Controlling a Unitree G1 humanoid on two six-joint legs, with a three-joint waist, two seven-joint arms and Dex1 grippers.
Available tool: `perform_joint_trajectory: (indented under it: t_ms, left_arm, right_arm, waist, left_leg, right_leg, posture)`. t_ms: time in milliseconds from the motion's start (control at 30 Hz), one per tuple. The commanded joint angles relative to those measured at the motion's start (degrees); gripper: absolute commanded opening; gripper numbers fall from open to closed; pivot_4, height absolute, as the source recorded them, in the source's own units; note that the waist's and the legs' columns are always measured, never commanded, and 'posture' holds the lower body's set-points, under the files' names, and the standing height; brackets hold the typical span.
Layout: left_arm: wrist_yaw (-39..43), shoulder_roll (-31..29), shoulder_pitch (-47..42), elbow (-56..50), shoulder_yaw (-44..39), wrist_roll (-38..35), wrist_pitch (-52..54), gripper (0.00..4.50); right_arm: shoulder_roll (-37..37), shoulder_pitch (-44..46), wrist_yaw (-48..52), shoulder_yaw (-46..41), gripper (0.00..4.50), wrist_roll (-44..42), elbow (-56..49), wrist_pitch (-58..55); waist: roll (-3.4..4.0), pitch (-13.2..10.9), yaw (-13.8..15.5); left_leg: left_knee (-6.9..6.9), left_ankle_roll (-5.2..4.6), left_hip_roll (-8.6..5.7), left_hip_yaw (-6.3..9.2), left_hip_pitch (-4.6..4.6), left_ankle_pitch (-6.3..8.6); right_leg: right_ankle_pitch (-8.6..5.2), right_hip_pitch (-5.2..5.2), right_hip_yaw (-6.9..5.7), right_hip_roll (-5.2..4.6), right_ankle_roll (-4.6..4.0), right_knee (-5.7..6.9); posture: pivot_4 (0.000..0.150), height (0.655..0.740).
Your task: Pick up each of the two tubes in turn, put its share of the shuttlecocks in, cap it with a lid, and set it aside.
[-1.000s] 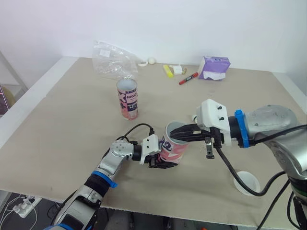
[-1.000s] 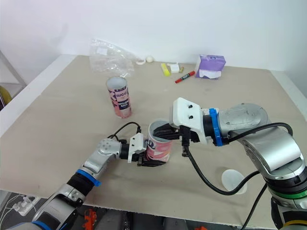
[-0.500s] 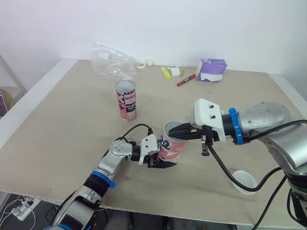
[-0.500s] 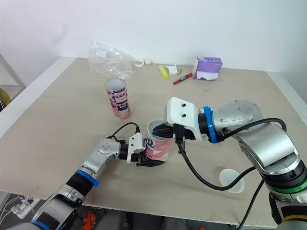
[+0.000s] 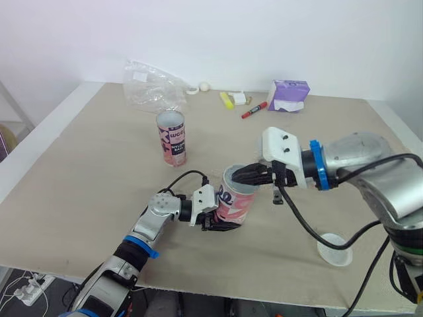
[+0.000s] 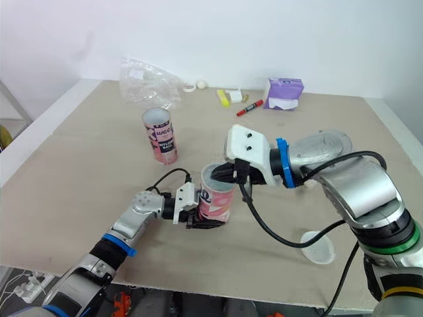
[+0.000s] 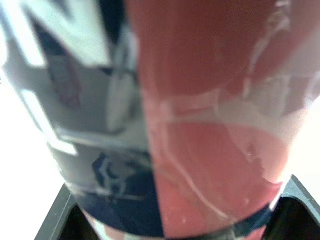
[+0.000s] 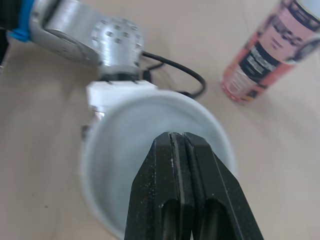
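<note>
A pink and dark-blue tube (image 5: 235, 202) stands open-mouthed near the table's front edge, and my left gripper (image 5: 220, 220) is shut on its lower part. In the left wrist view the tube's wall (image 7: 200, 125) sits between the black fingers (image 7: 60, 212). My right gripper (image 5: 248, 176) hovers at the tube's mouth. Its fingertips (image 8: 177, 142) are pressed together over the white inside (image 8: 125, 155), with nothing seen between them. A second open tube (image 5: 172, 137) stands upright farther back on the left. A white lid (image 5: 334, 249) lies flat at the front right.
A crumpled clear plastic bag (image 5: 152, 82) lies at the back left. A purple pack (image 5: 289, 94), a red marker (image 5: 252, 109), a yellow item (image 5: 229, 99) and a small white ball (image 5: 205, 86) sit along the back edge.
My right gripper has slid a little to the left over the near tube's mouth. The left gripper keeps its hold. The camera has shifted slightly.
</note>
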State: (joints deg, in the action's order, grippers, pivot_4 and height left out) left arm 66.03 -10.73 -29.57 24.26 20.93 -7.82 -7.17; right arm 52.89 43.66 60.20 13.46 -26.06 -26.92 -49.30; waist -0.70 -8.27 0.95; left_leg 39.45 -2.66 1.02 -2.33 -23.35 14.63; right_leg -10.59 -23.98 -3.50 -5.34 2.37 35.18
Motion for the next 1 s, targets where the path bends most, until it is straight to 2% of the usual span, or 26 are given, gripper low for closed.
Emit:
perform_joint_trajectory:
  t_ms: [33,267,367,500,567,633,700,800,1000]
  left_arm:
    - [0.26,0.16,0.11,-0.6,1.22,1.47,-1.1,2.87]
    - [-0.25,0.75,0.24,-0.76,1.0,1.42,-0.85,2.87]
    - [-0.34,0.76,0.3,-1.04,0.97,1.33,-0.75,2.87]
    - [-0.26,0.58,0.18,-1.18,0.82,1.26,-1.28,2.87]
    - [-0.12,0.46,-0.06,-1.22,0.71,1.3,-1.67,2.87]
    - [0.07,0.36,-0.21,-1.23,0.74,1.3,-2.03,2.87]
    - [0.64,0.24,-0.57,-1.28,0.84,1.2,-2.67,2.87]
    - [1.87,0.07,-1.27,-1.34,1.1,0.92,-3.38,2.87]
    - [4.31,-0.03,-2.76,-1.18,0.87,-0.28,-3.67,2.87]
  right_arm:
    - [2.09,-0.53,0.67,3.39,0.26,4.17,3.99,-0.51]
    - [2.25,-2.84,1.43,3.96,0.26,4.02,1.56,-0.58]
    - [1.9,-3.19,1.12,0.56,0.26,2.17,1.92,-0.86]
    - [1.04,-4.6,2.9,-13.91,0.26,-7.58,3.85,-1.28]
    - [0.96,-5.28,2.49,-21.1,0.26,-12.02,5.38,-2.42]
    - [1.6,-6.15,2.26,-24.18,0.26,-14.18,5.94,-3.07]
    - [2.55,-9.82,3.01,-29.27,0.26,-15.48,6.63,-2.12]
    - [2.62,-21.14,3.97,-35.33,0.26,-13.22,5.52,3.44]
    - [-0.61,-36.7,3.76,-38.35,0.26,-9.71,2.39,14.22]
  waist:
    - [0.0,0.0,0.01]
    - [0.0,0.0,0.09]
    - [-0.01,0.0,0.1]
    - [-0.09,-0.13,0.46]
    - [-0.07,-0.15,0.72]
    - [0.02,-0.19,0.89]
    - [-0.01,-0.21,1.06]
    - [-0.07,-0.24,1.32]
    - [0.14,-0.39,0.9]
  left_leg:
    - [-0.01,0.03,0.0,-0.02,-0.01,0.02]
    - [-0.03,0.09,-0.03,-0.04,-0.05,0.06]
    - [-0.04,0.09,-0.03,-0.03,-0.04,0.06]
    - [-0.05,0.1,-0.03,-0.02,-0.11,0.07]
    - [-0.04,0.09,-0.05,-0.04,-0.39,0.06]
    - [0.0,0.05,-0.1,-0.06,-0.9,0.03]
    - [-0.05,0.04,-0.11,-0.05,-0.91,0.06]
    - [-0.09,-0.01,-0.17,0.16,-0.96,0.16]
    - [-0.08,-0.11,-0.27,-0.02,-0.95,0.28]
  right_leg:
    - [0.0,0.0,0.0,0.0,0.0,-0.04]
    - [-0.04,0.01,0.0,-0.06,0.02,-0.14]
    - [-0.04,0.01,-0.02,-0.06,0.02,-0.14]
    - [-0.04,-0.03,-0.03,-0.07,0.03,-0.15]
    - [-0.03,-0.23,-0.01,-0.08,0.03,-0.15]
    - [0.09,-0.48,0.04,-0.06,-0.03,-0.14]
    - [0.19,-0.5,0.03,-0.02,-0.33,-0.14]
    - [-0.1,-0.41,-0.03,0.04,-0.31,-0.14]
    - [-0.04,-0.48,0.24,0.05,0.08,-0.1]
  posture:
    - [0.15,0.74]
    - [0.15,0.74]
    - [0.15,0.74]
    - [0.15,0.74]
    - [0.15,0.74]
    - [0.15,0.74]
    - [0.15,0.74]
    - [0.15,0.74]
    - [0.15,0.74]
